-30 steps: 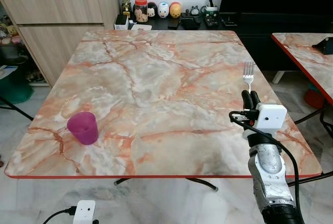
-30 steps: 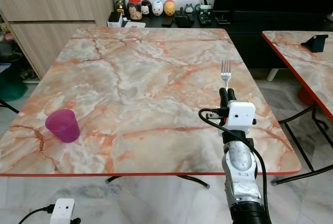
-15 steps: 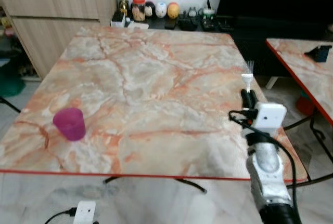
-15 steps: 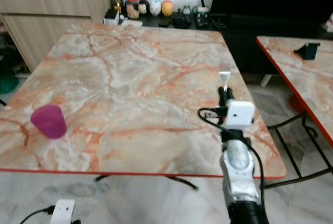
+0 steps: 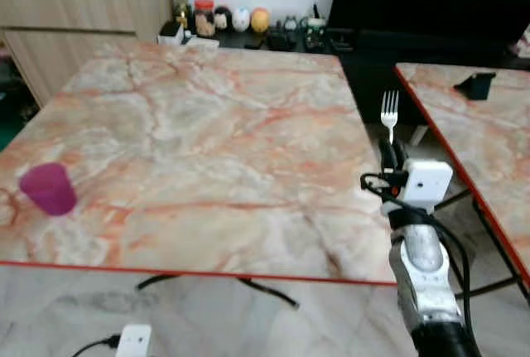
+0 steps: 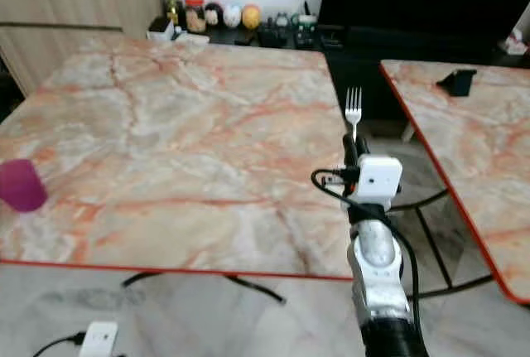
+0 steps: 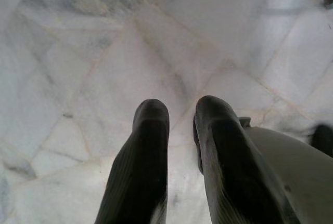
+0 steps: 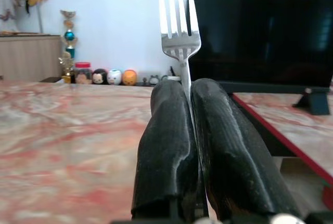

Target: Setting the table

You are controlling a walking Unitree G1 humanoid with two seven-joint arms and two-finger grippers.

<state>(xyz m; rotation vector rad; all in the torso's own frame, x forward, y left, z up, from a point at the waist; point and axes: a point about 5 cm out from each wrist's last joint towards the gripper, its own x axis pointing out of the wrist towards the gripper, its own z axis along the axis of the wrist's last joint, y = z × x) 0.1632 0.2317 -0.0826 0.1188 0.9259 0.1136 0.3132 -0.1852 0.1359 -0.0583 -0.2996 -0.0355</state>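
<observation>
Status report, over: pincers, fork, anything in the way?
Right pincer shut on fork, tines up, beside table edge. Left pincer low over floor. Purple cup far left.

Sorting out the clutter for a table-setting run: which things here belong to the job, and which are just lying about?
Belongs to the job:
fork, gripped upright in the right gripper
purple cup on the marble table

Just lying about:
figurines and jar on the low shelf
black stand on the second table
</observation>
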